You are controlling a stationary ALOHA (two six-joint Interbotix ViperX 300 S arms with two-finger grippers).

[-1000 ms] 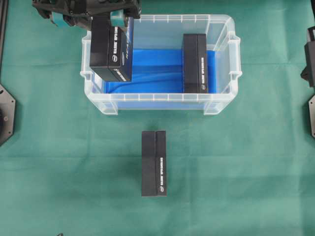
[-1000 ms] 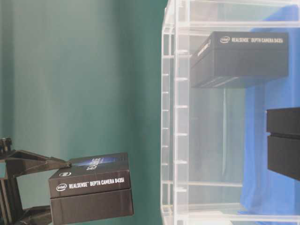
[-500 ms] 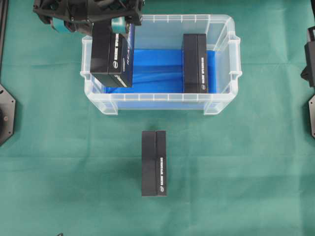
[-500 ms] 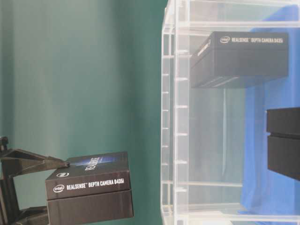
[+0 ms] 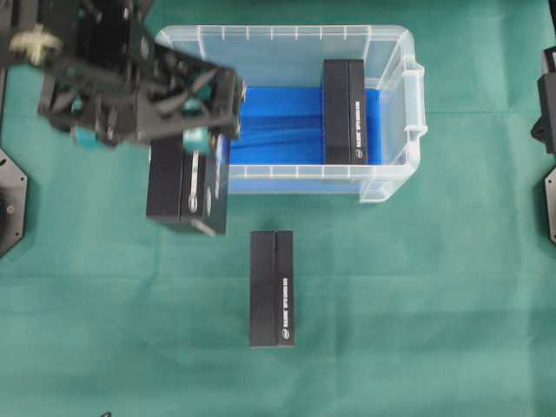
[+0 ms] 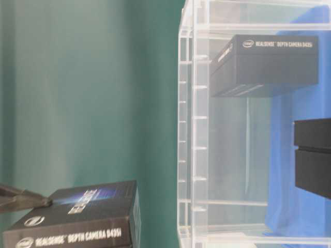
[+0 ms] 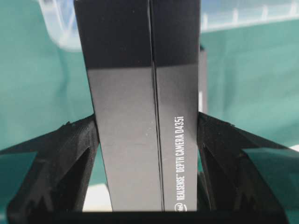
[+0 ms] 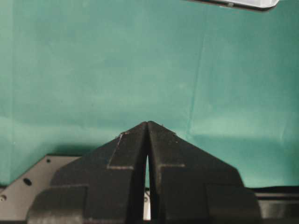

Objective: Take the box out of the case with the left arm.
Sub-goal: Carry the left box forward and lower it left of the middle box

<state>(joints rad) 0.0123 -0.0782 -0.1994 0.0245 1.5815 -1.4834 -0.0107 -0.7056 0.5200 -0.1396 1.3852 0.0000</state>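
My left gripper (image 5: 143, 139) is shut on a black box (image 5: 187, 187) and holds it in the air over the front left corner of the case (image 5: 408, 113), mostly above the green cloth. In the left wrist view the box (image 7: 140, 116) stands between both black fingers (image 7: 70, 158), which press on its sides. From table level the held box (image 6: 77, 219) hangs clear of the case's rim (image 6: 191, 129). Another black box (image 5: 345, 113) stands inside the case on the blue lining. My right gripper (image 8: 147, 125) is shut and empty over the cloth.
A third black box (image 5: 272, 288) lies on the green cloth in front of the case. The right arm (image 5: 546, 95) rests at the right edge. My left arm hides the case's left end. Arm bases sit at both table sides.
The left gripper has carried the box from above the case's left end toward the front, out over the rim. The other boxes and the right arm have not moved.
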